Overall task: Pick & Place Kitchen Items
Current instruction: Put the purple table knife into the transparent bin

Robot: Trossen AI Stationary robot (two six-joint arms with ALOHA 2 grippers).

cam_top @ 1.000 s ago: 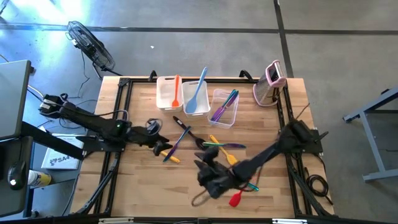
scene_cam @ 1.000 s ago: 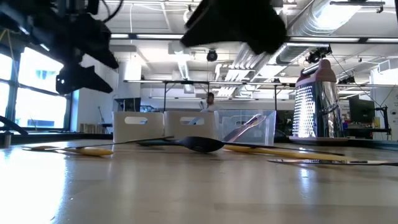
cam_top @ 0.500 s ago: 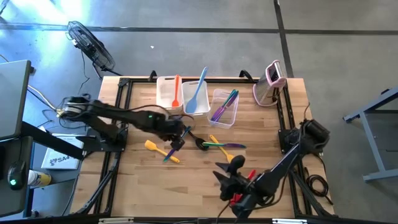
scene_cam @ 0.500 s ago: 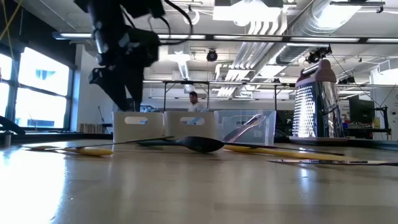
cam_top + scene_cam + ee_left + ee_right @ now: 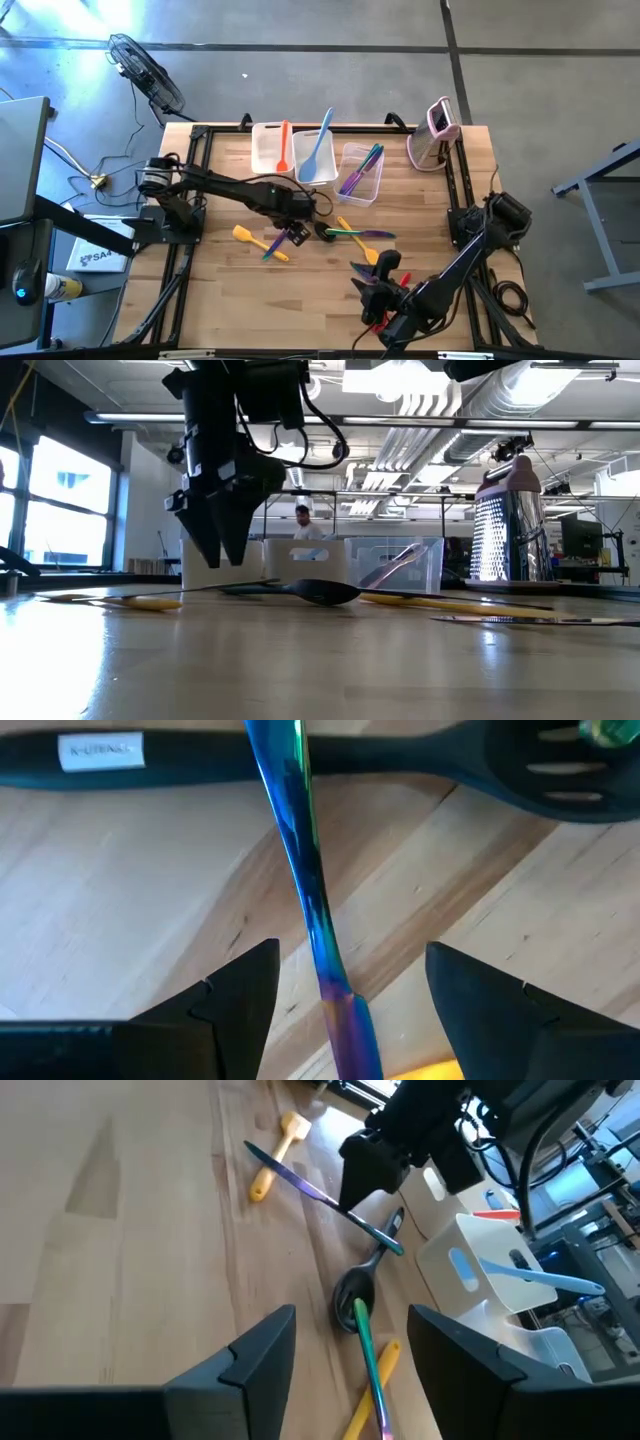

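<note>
The blue-purple utensil (image 5: 312, 910) lies flat on the wooden table (image 5: 230, 290) near its middle, a slim, shiny, rainbow-tinted handle running diagonally, with its upper end crossing over the black slotted turner (image 5: 300, 765) and its lower end close to the yellow spatula (image 5: 258, 241). It looks light and stiff, probably metal with a slick finish, so a pinch could slide along it; because it sits so low on the board, the fingertips would likely have to reach right down to the wood on either side. The straight middle of the handle, clear of the turner and the yellow piece, seems the best place to take hold. The left gripper (image 5: 350, 985) hangs directly over that stretch with its jaws spread apart, one finger on each side of the handle and nothing held; in the low view (image 5: 222, 530) its tips point down, just above the table. Around it lie a black spoon (image 5: 355, 1290) with a green-handled utensil (image 5: 372, 1355) across its bowl and more yellow pieces. Behind them stand three tubs (image 5: 318, 160) already holding an orange spatula (image 5: 284, 145), a light blue spatula (image 5: 318, 150) and purple and teal ones. The right gripper (image 5: 385, 300) waits near the front edge, jaws parted and empty, beside a red utensil (image 5: 402, 282).
</note>
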